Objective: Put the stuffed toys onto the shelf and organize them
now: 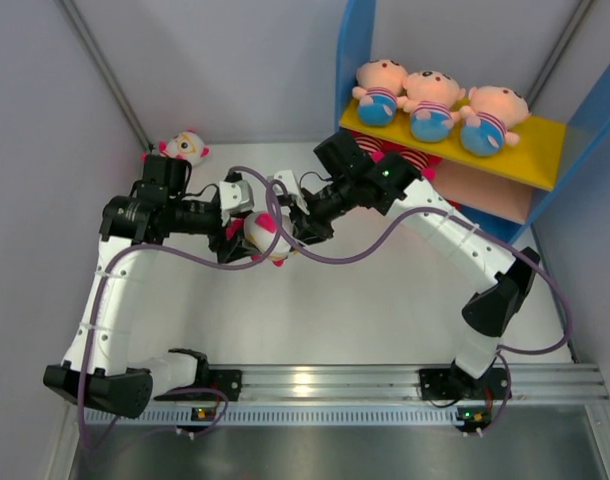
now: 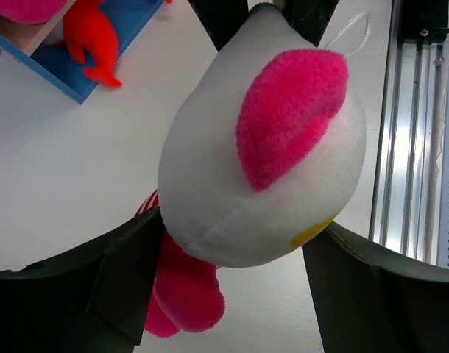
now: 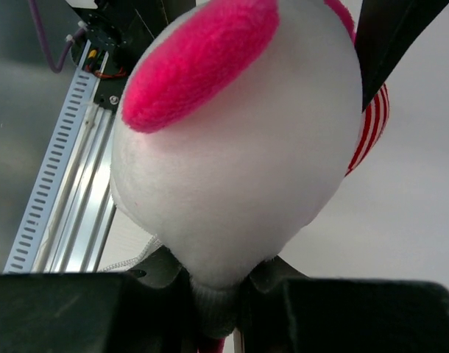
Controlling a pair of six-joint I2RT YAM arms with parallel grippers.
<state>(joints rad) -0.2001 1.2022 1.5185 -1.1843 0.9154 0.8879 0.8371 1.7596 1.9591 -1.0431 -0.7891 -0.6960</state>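
A white-faced, pink-eared doll (image 1: 263, 235) with a red striped body hangs above the table's middle, between both grippers. My left gripper (image 1: 243, 225) reaches in from the left, and in the left wrist view (image 2: 235, 235) its fingers are open on both sides of the doll's head (image 2: 261, 147). My right gripper (image 1: 288, 222) comes from the right and, in its wrist view (image 3: 217, 294), pinches the head (image 3: 232, 169) at its narrow end. The shelf (image 1: 540, 150) stands at the back right. Three peach dolls (image 1: 432, 100) lie on its yellow top board. Striped dolls (image 1: 405, 155) lie on the tan middle board.
Another white-faced doll (image 1: 185, 148) lies on the table at the back left by the wall. A red fish toy (image 2: 92, 37) rests on the shelf's blue base (image 2: 129, 29). A metal rail (image 1: 385, 385) runs along the near edge. Grey walls close in both sides.
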